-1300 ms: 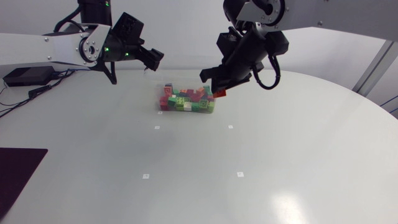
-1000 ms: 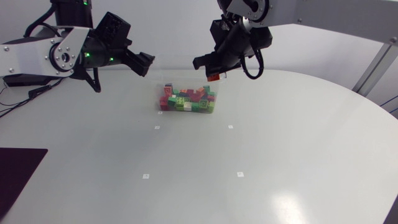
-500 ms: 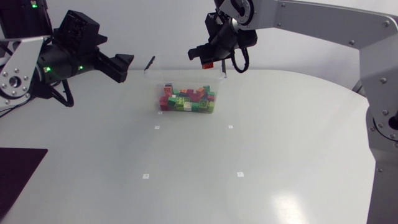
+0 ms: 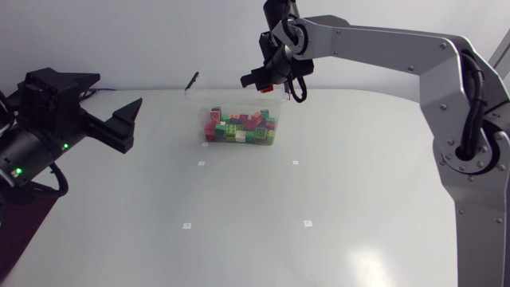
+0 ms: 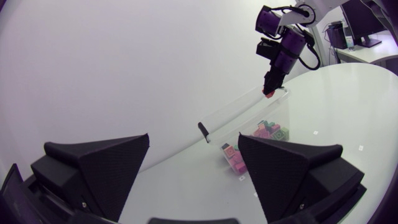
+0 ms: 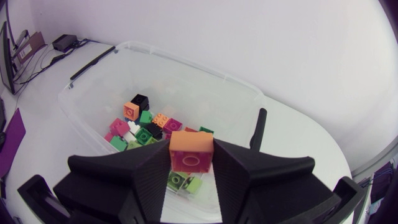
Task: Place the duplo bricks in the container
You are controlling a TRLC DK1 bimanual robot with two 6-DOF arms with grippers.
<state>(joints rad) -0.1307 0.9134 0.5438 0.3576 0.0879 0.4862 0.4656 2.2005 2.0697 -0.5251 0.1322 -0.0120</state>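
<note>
A clear plastic container (image 4: 275, 131) stands at the table's far middle, with several duplo bricks (image 4: 237, 127) in red, green, pink and white inside. My right gripper (image 4: 264, 82) hangs above its far right corner, shut on a red brick with an orange top (image 4: 266, 88). In the right wrist view that brick (image 6: 191, 149) sits clamped between the fingers of the right gripper (image 6: 191, 163), with the container (image 6: 81, 87) and its bricks (image 6: 149, 121) below. My left gripper (image 4: 131, 121) is far off at the left, open and empty. Its wrist view looks between the open left gripper (image 5: 193, 168) fingers towards the container (image 5: 245, 102).
Black latches stick up at the container's ends (image 4: 192, 80) (image 6: 261, 124). A dark mat (image 4: 20, 223) lies at the table's left front edge. Small white markers (image 4: 295, 163) dot the table in front of the container.
My left arm has drawn back leftwards and higher, away from the container. The right gripper has carried the red brick farther back, over the container's far side.
</note>
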